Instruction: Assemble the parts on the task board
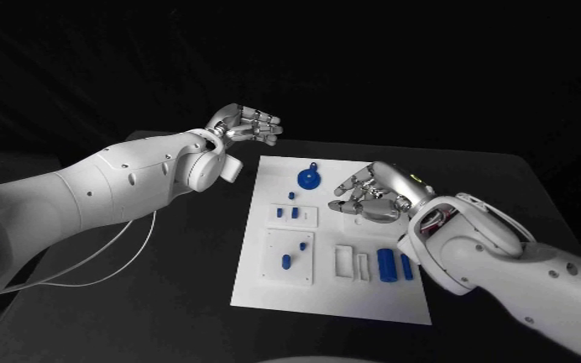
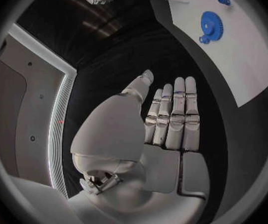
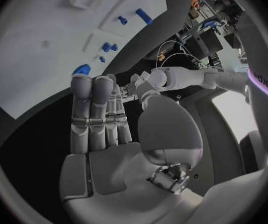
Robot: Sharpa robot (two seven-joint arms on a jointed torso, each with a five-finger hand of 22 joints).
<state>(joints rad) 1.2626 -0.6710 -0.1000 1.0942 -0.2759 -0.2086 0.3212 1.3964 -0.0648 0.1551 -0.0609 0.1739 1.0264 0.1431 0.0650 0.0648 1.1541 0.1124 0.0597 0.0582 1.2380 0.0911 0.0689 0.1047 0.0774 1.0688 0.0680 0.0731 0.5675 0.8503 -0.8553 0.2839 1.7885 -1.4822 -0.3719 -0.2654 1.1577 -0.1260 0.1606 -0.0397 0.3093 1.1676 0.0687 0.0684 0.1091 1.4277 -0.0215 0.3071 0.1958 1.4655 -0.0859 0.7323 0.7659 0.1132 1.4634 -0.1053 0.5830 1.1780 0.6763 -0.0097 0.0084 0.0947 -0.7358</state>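
I see the task board (image 1: 273, 287) lying flat in the middle of the black table (image 1: 181, 296), long side running away from me.

Parts on it, head view: a blue gear (image 1: 310, 179) near the far edge, with a small blue knob just nearer me and to its left. Two small blue pegs (image 1: 288, 211) stand in a raised white block left of centre. Two more blue pieces (image 1: 293, 255) sit in the larger white block nearer me. A blue cylinder (image 1: 386, 264) lies at the near right, beside white slotted pieces (image 1: 353, 262).

Left hand (image 1: 246, 125): held above the table beyond the board's far left corner, apart from the board. In its wrist view the fingers (image 2: 176, 115) are straight and side by side, palm bare, nothing held.

Right hand (image 1: 373, 194): over the board's right side, level with the gear and just to its right. Fingers look slightly bent in the head view; the wrist view shows the fingers (image 3: 91, 109) extended together with nothing in them. I cannot tell whether the fingertips touch the board.
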